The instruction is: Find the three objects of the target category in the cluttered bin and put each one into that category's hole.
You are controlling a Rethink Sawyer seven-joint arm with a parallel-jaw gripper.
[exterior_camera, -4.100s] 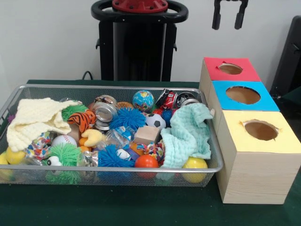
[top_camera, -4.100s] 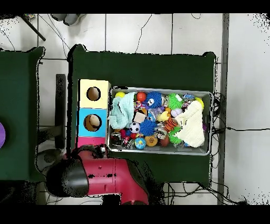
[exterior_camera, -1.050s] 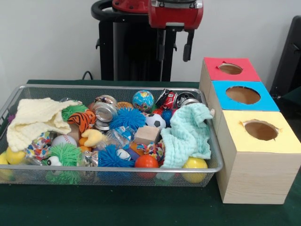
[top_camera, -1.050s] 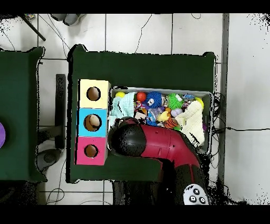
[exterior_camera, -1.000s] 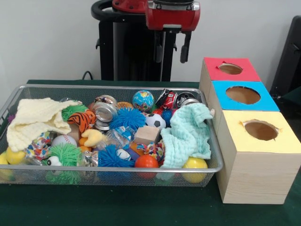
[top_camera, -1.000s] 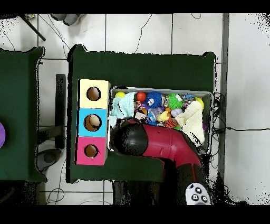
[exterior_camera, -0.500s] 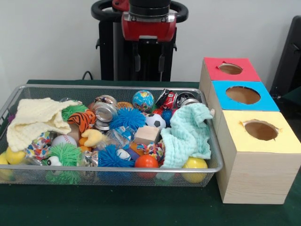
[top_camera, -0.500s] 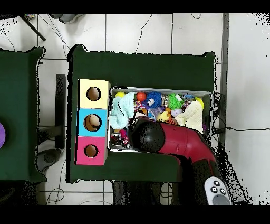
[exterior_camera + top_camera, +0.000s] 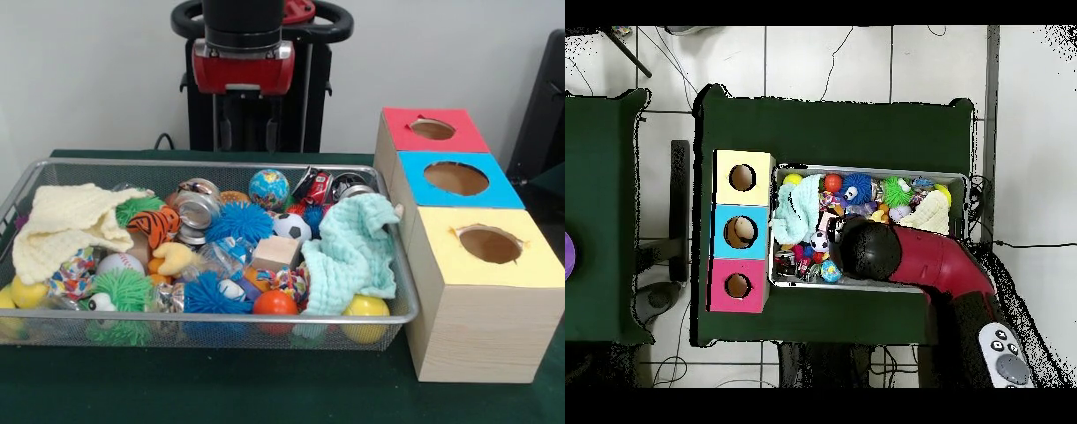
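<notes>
The wire mesh bin [image 9: 221, 165] stands on the green table, full of toys; it also shows in the overhead view [image 9: 875, 169]. One multicoloured rope ball [image 9: 72, 269] lies at the front left under the cream cloth's edge. Another rope ball [image 9: 287, 281] sits near the front, between the wooden block and the mint cloth. A third is not visible. The yellow-topped box's hole [image 9: 490, 244] is at the near right and also shows in the overhead view [image 9: 743, 177]. My gripper [image 9: 250, 132] hangs open and empty above the bin's far edge, in front of the pedestal. In the overhead view my arm [image 9: 870, 250] hides part of the bin.
A blue-topped box [image 9: 456, 178] and a red-topped box [image 9: 433, 130] stand behind the yellow one. A mint cloth [image 9: 353, 252] and a cream cloth [image 9: 66, 225] cover parts of the bin. Spiky balls, sports balls, cans and plush toys crowd the middle.
My gripper has moved from above the boxes leftwards in the front view, and now hangs over the bin's far middle. It stays open. The toys have not moved.
</notes>
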